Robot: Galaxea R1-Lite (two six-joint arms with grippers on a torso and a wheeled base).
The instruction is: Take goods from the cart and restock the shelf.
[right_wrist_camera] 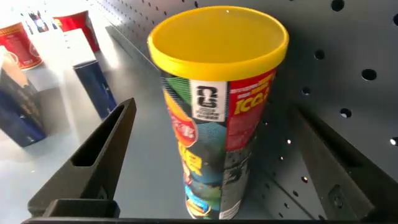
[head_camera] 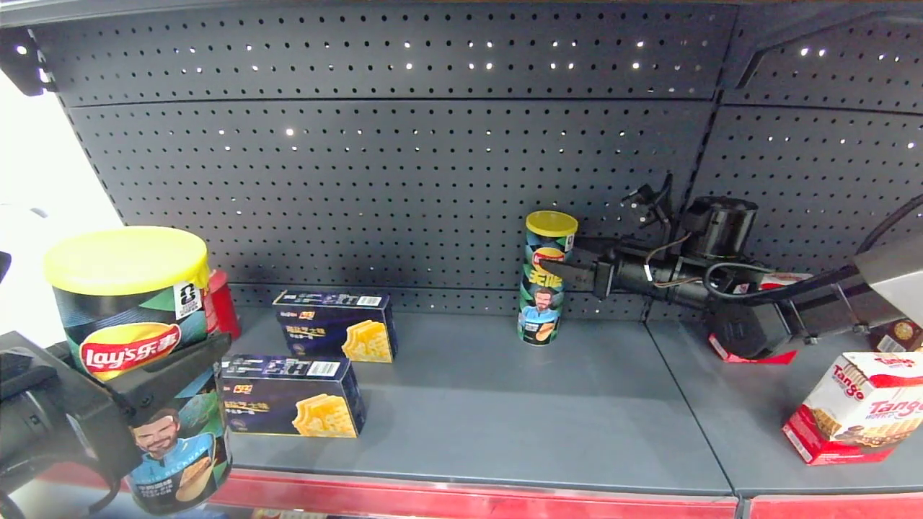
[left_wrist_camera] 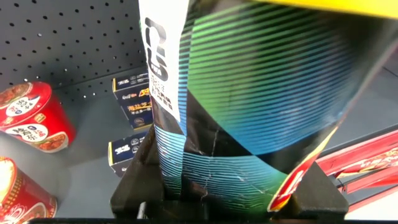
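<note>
A tall chip can [head_camera: 544,285] with a yellow lid stands upright at the back of the grey shelf [head_camera: 490,404], near the pegboard wall. My right gripper [head_camera: 563,256] is open around it, one finger on each side. In the right wrist view, gaps show between this can [right_wrist_camera: 217,124] and both fingers [right_wrist_camera: 93,162]. A second, matching chip can [head_camera: 140,339] is held upright at the lower left, level with the shelf's front edge, with my left gripper [head_camera: 144,393] shut on its middle. In the left wrist view this held can [left_wrist_camera: 249,106] rises from between the fingers [left_wrist_camera: 140,186].
Two dark blue cracker boxes [head_camera: 335,324] [head_camera: 292,395] lie on the left part of the shelf. A red cup [head_camera: 222,303] stands behind the held can, and two red noodle cups [left_wrist_camera: 34,118] show in the left wrist view. A red-and-white wafer box [head_camera: 858,407] sits front right. The shelf has a red front lip [head_camera: 461,497].
</note>
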